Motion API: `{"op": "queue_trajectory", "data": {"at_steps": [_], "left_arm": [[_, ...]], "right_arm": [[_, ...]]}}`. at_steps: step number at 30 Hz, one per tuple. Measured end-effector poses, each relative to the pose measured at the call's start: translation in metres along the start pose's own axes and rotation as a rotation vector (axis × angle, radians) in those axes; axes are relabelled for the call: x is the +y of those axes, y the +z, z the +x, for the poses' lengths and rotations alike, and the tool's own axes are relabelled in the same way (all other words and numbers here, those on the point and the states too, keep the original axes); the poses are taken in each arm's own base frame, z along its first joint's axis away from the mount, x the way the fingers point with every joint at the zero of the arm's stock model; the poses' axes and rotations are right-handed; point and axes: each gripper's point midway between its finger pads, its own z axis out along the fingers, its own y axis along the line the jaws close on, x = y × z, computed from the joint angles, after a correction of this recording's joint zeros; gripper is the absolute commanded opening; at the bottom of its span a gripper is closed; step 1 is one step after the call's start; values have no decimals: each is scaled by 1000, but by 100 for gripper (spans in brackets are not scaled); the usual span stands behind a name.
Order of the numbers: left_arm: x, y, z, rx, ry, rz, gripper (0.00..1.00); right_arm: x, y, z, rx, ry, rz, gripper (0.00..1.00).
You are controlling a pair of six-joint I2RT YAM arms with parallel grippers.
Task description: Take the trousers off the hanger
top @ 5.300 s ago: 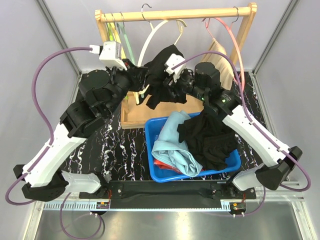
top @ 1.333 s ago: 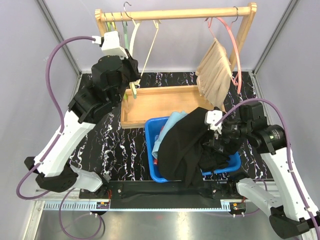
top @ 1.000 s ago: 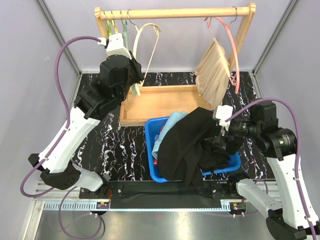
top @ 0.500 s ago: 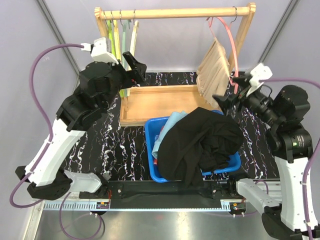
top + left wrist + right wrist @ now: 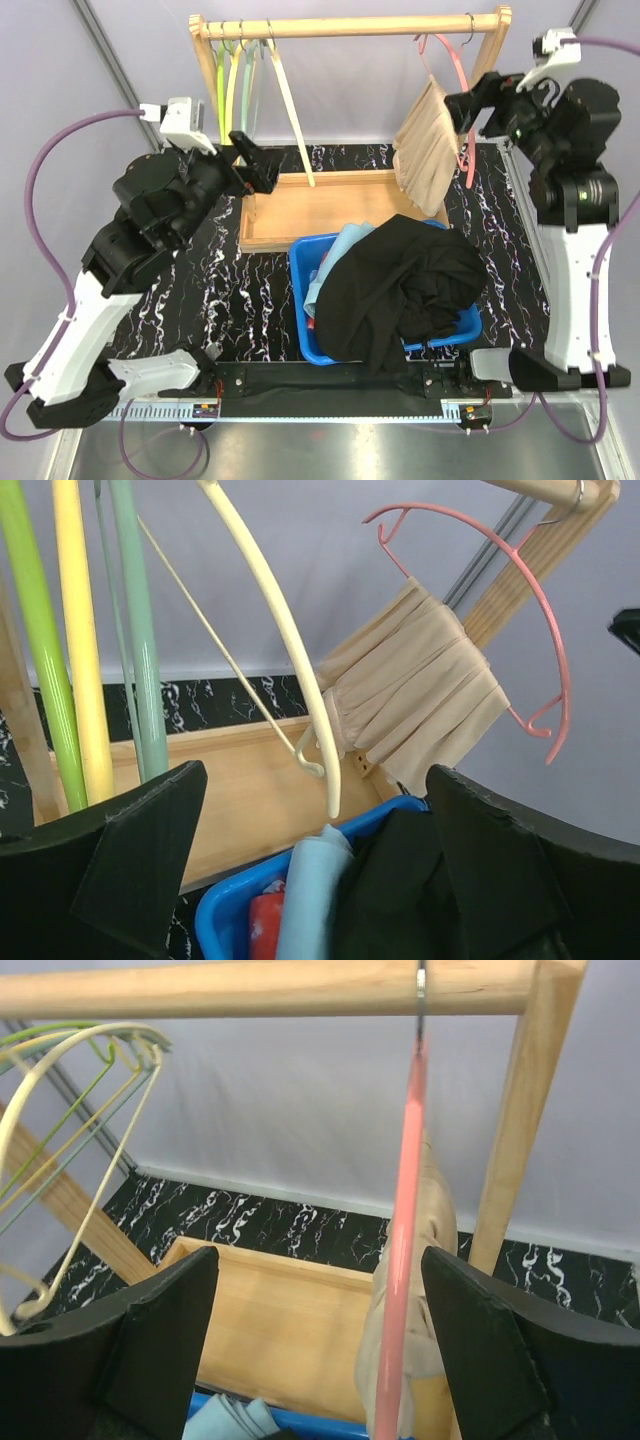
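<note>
The beige trousers (image 5: 428,150) hang folded over a pink hanger (image 5: 462,85) at the right end of the rail. My right gripper (image 5: 470,108) is raised beside them, open, with the pink hanger (image 5: 408,1210) and beige trousers (image 5: 440,1215) just ahead of its fingers (image 5: 320,1255). My left gripper (image 5: 262,160) is open and holds nothing, left of the wooden base. Through it I see the beige trousers (image 5: 420,700). Black trousers (image 5: 410,285) lie heaped over a blue bin (image 5: 303,320), on top of light blue trousers (image 5: 340,255). A red pair (image 5: 262,920) shows low in the bin.
Several bare hangers, green, yellow, teal and cream (image 5: 245,70), hang at the left end of the wooden rail (image 5: 350,27). The cream hanger (image 5: 290,650) swings in front of my left gripper. The rack's wooden tray base (image 5: 320,205) sits behind the bin on the black marbled table.
My left gripper opened, let go of the cream hanger and drew back to the left. My right arm rose from the bin to the pink hanger, leaving the black trousers on the heap.
</note>
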Motion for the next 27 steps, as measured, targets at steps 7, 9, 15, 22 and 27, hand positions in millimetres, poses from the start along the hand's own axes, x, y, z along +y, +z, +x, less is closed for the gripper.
{"op": "queue_trajectory", "data": {"at_steps": [7,9,15,22,27], "left_arm": [[7,-37,-10,-81,79,67,99],[6,-47,-16,-110,94,92,99],[-12,-52,-28,-158,134,193,99],[-44,-17,1,-77,210,332,99],[-67,14,34,2,272,410,99]], "right_arm": [[-33,42,22,107,121,66,80],[-36,49,31,141,143,65,77],[-40,68,55,225,188,51,57],[-46,80,67,266,169,47,0],[-43,78,63,285,157,28,0]]}}
